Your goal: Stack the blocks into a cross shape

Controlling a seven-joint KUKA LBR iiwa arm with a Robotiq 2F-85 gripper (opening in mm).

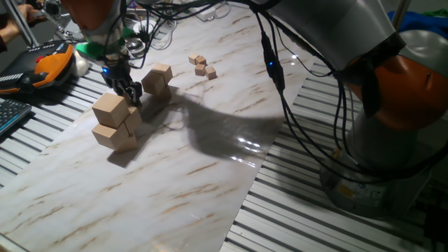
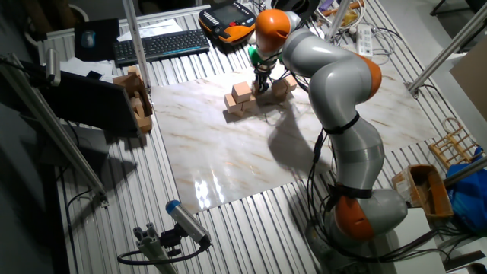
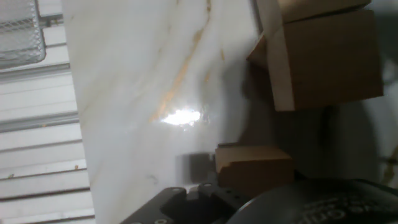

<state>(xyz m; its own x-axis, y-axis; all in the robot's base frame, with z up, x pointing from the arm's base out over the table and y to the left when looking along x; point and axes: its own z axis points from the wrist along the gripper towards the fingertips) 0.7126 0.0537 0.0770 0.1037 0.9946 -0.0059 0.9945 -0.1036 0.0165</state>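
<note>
**Hand view: end effector working beside the stack**

Hovering low, the end effector (image 1: 133, 92) is sitting against the blocks (image 1: 114, 122); whether it is gripping anything, I cannot tell. The blocks are standing piled on the tabletop (image 1: 210, 140), probably for the cross.

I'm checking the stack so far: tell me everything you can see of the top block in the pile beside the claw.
The top block is a plain light-tan wooden cube with clean, sharp edges and no markings. It sits upright on lower blocks, turned a little relative to them and overhanging their edges. The claw is right beside it; whether they touch cannot be told. The pile stands on the marble-patterned board. In the other fixed view it is the highest cube of the cluster.
</note>
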